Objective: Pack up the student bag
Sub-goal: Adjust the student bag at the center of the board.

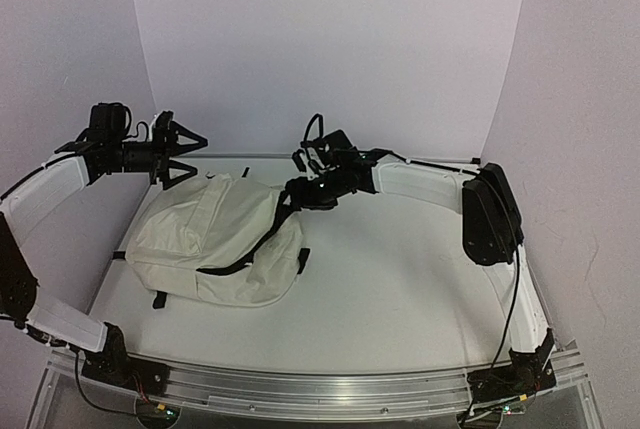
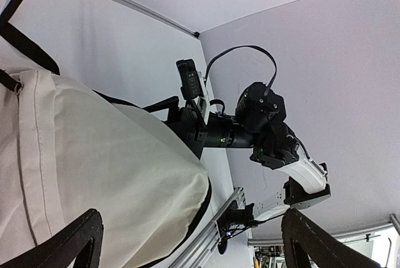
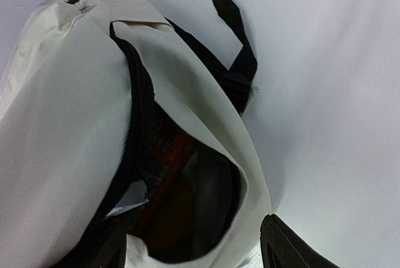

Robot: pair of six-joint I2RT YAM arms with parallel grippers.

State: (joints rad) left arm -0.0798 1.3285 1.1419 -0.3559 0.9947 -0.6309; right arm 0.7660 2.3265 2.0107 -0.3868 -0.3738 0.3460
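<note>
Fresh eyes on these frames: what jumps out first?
The cream student bag dominates, lying on the left half of the table. In the right wrist view its zipped mouth gapes, with something orange-red inside, and the right gripper sits at that end. The left gripper hovers wide open by the bag's far left corner.

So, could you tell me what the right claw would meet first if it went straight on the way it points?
Most likely the backpack: the open right claw faces straight into its unzipped top, so it would enter there, though depth is unclear.
</note>
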